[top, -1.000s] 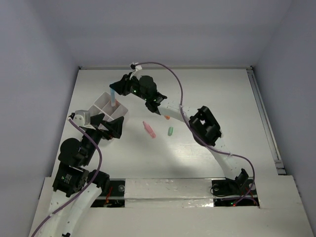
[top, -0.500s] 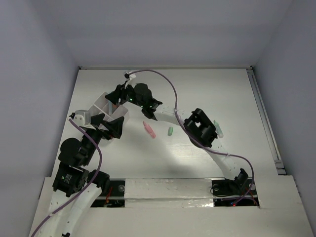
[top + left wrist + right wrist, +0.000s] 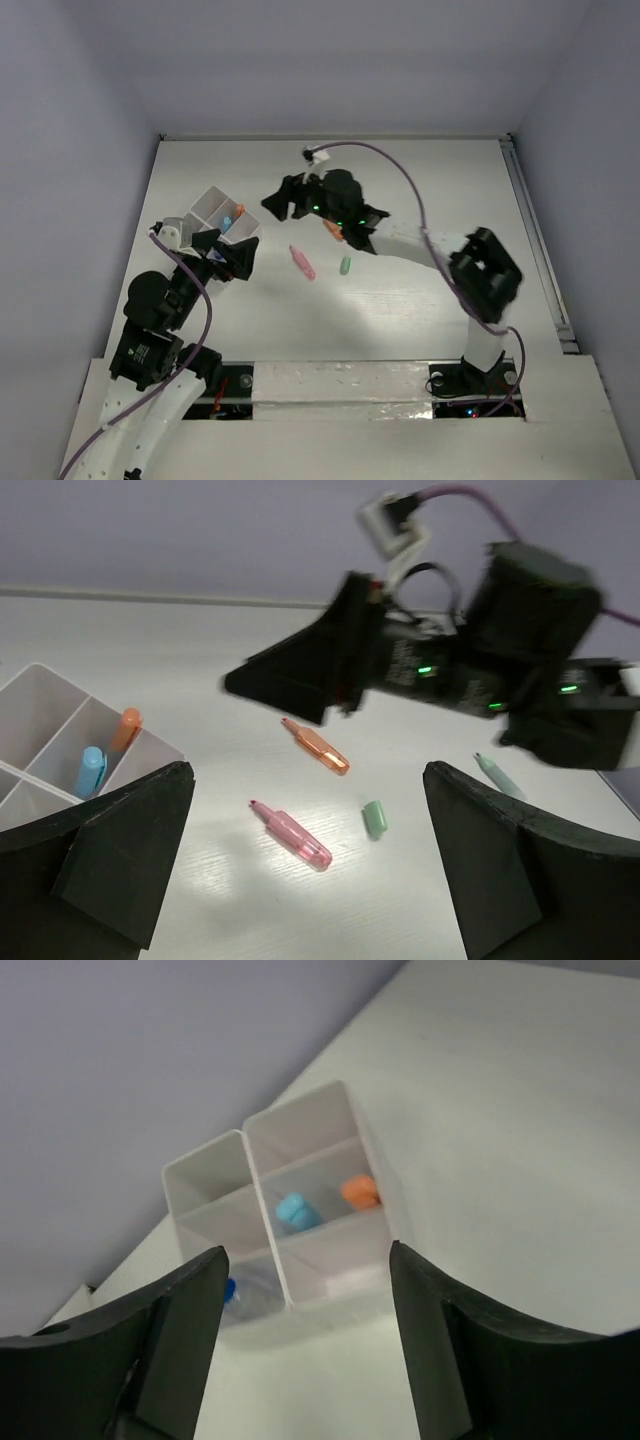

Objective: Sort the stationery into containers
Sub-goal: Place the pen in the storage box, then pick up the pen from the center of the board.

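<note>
Since a sec ago the right jaws have backed off rightward from the box (image 3: 212, 203) and spread. The light blue marker (image 3: 228, 222) they carried now sits in the box.

Right jaws: wide apart, nothing btwn them, hanging above the counter (image 3: 450, 180) just right of the box and pointing at it. Left jaws: also wide and empty, high by the box's near side; they don't touch it.

The box stands at the far left of the counter. Inside, the light blue marker shares one compartment w/ an orange marker (image 3: 359, 1191). Something blue shows in another compartment, too blurred to name.

On the counter right of the box, approx btwn the two arms:
- a pink marker (image 3: 302, 262)
- a second orange marker (image 3: 335, 233), just beside the right arm's wrist
- a small green piece (image 3: 345, 266) near the pink marker, not touching it

The left wrist view also shows a pale green marker (image 3: 497, 776) farther right, close by the right arm (image 3: 480, 270).
</note>
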Available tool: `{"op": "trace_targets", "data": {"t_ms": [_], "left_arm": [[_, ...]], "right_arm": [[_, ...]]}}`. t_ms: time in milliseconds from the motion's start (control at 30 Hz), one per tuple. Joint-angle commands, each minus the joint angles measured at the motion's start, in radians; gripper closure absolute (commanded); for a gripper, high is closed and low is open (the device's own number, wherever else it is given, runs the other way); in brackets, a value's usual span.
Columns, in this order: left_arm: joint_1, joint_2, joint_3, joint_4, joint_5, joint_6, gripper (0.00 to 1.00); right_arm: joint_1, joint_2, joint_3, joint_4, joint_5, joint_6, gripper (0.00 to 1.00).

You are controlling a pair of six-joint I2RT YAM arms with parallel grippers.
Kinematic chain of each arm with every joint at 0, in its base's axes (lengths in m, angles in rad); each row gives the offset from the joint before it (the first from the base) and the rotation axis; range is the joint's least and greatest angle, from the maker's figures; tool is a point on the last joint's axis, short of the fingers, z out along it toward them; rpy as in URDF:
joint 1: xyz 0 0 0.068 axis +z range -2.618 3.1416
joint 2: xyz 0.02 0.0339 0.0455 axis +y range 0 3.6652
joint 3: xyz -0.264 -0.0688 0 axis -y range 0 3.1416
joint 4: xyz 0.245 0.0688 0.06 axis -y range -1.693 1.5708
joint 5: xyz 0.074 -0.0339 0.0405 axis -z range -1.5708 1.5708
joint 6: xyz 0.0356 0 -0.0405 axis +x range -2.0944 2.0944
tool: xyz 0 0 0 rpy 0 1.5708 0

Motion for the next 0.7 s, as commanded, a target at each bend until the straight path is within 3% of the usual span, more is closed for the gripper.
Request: {"op": "trace_targets", "data": {"t_ms": [0, 100, 133, 300, 367, 433, 667], "left_arm": [[-0.003, 0.049, 0.015, 0.063, 0.12, -0.004, 0.01], [-0.003, 0.123, 0.032, 0.078, 0.258, -0.021, 0.01], [-0.003, 0.149, 0.038, 0.08, 0.305, -0.024, 0.01], [-0.003, 0.27, 0.03, 0.133, 0.499, -0.047, 0.01], [-0.003, 0.299, 0.023, 0.141, 0.532, -0.049, 0.01], [-0.012, 0.307, -0.005, 0.153, 0.567, -0.053, 0.01], [-0.072, 0.278, 0.004, 0.118, 0.509, -0.033, 0.01]], "right_arm": [[-0.065, -0.356, -0.245, -0.059, 0.207, -0.054, 0.3], [-0.139, -0.559, -0.392, -0.403, 0.424, -0.03, 0.43], [-0.214, -0.593, -0.417, -0.621, 0.459, -0.001, 0.47], [-0.496, -0.773, -0.57, -0.849, 0.473, -0.011, 0.44], [-0.538, -0.761, -0.552, -0.973, 0.549, -0.026, 0.36], [-0.576, -0.726, -0.532, -1.054, 0.525, -0.043, 0.26], [-0.693, -0.497, -0.466, -1.092, 0.38, -0.145, 0.2]]}}
